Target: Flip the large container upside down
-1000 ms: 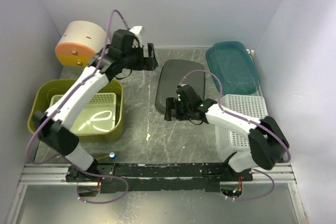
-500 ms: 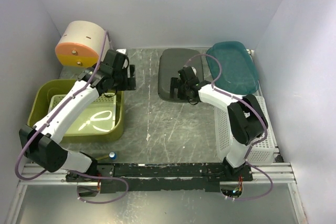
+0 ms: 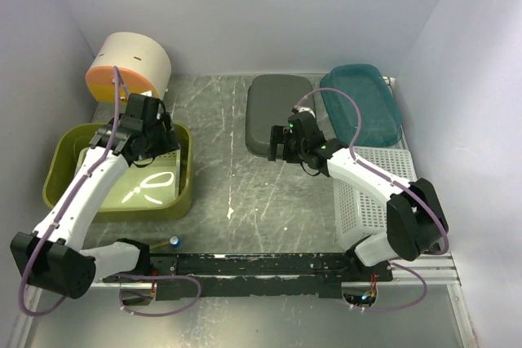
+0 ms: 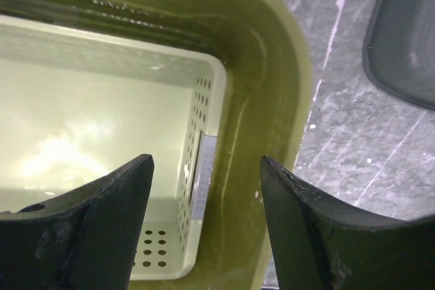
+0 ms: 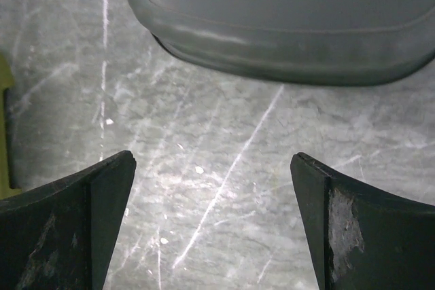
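**Left gripper point(image 3: 153, 140) coming back over the large container point(image 3: 185, 181)**

The left gripper is now hanging above the far right corner of the large container. A second ago it was reaching well past it, beside the round orange-and-cream drum point(image 3: 126, 67). Its fingers point(image 4: 102, 229) are standing apart with nothing between them, and the container's inner wall is showing in the gap. The right gripper point(image 3: 281, 143) is likewise spread and empty, hovering over the bare table point(image 3: 228, 181) just in front of the grey lid point(image 3: 277, 107). That lid is lying farther back than before, beside the teal bin point(image 3: 363, 103). This is looking like the approach to a grasp, since nothing is holding the container yet.

The large container is sitting at the left side of the table, mouth up. It is olive-green and glossy, with rounded corners and deep walls. A pale green tray point(image 3: 155, 193) is lying inside it and will probably be tipping out during the turn
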`<state>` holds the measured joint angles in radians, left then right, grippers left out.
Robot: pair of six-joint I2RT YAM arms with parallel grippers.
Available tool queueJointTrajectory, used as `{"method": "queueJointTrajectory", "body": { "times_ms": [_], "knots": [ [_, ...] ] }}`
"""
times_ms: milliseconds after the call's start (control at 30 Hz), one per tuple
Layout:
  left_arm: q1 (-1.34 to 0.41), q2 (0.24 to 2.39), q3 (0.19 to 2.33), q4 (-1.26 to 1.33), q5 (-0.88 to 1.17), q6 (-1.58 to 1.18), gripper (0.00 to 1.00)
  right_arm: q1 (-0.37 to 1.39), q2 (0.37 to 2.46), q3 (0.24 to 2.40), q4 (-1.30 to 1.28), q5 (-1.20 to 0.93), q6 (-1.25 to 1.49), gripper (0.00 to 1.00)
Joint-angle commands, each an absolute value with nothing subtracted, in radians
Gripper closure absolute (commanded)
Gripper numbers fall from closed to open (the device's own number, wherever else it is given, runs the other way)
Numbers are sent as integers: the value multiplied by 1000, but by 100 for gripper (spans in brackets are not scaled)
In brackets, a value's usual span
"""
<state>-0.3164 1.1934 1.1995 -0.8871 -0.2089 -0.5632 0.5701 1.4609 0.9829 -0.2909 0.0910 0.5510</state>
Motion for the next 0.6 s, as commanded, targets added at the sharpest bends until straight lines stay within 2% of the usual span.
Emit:
{"method": "queueJointTrajectory", "body": {
  "times_ms": [0, 167, 367, 567],
  "knots": [
    [-212, 1212, 1090, -799, 0, -531, 26, 568, 1441, 939, -321, 125, 561, 0],
    [-186, 1254, 1014, -735, 114, -453, 29, 568, 1443, 930, -326, 127, 563, 0],
    [-186, 1276, 951, -708, 97, -420, 34, 568, 1443, 930, -324, 129, 567, 0],
    [-186, 1307, 924, -709, 15, -411, 50, 568, 1440, 931, -327, 128, 571, 0]
  ]
}}
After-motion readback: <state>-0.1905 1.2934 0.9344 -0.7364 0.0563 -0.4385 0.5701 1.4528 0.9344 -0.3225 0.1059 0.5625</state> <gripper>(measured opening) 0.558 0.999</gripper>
